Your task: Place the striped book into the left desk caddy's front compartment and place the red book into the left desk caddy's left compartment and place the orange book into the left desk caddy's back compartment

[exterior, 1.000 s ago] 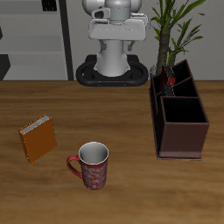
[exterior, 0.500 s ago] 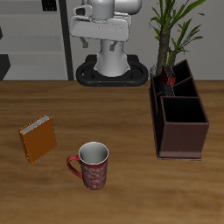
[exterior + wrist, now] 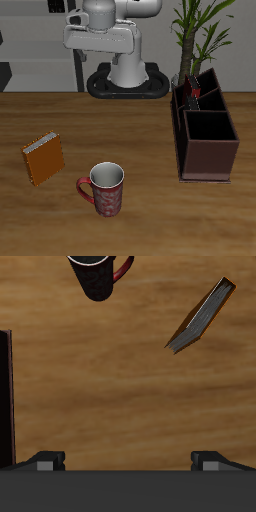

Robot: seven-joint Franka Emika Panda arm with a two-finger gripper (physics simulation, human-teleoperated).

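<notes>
Overall: wooden bench [image 3: 140, 225], robot arm high at the back.
Orange book [image 3: 44, 158]: upright on the bench, alone, nothing on it.
Mug [image 3: 103, 188]: red patterned, near the book's 4 o'clock, apart from it.
Left desk caddy [image 3: 208, 140]: across the bench; red book [image 3: 197, 96] upright in its rear section.
Potted plant [image 3: 200, 30]: behind the caddy.
Jaws: spread wide, holding nothing, finger tips [image 3: 50, 461] apart.

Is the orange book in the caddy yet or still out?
Out: the orange book stands upright on the table, beside the mug, far from the caddy.
</notes>
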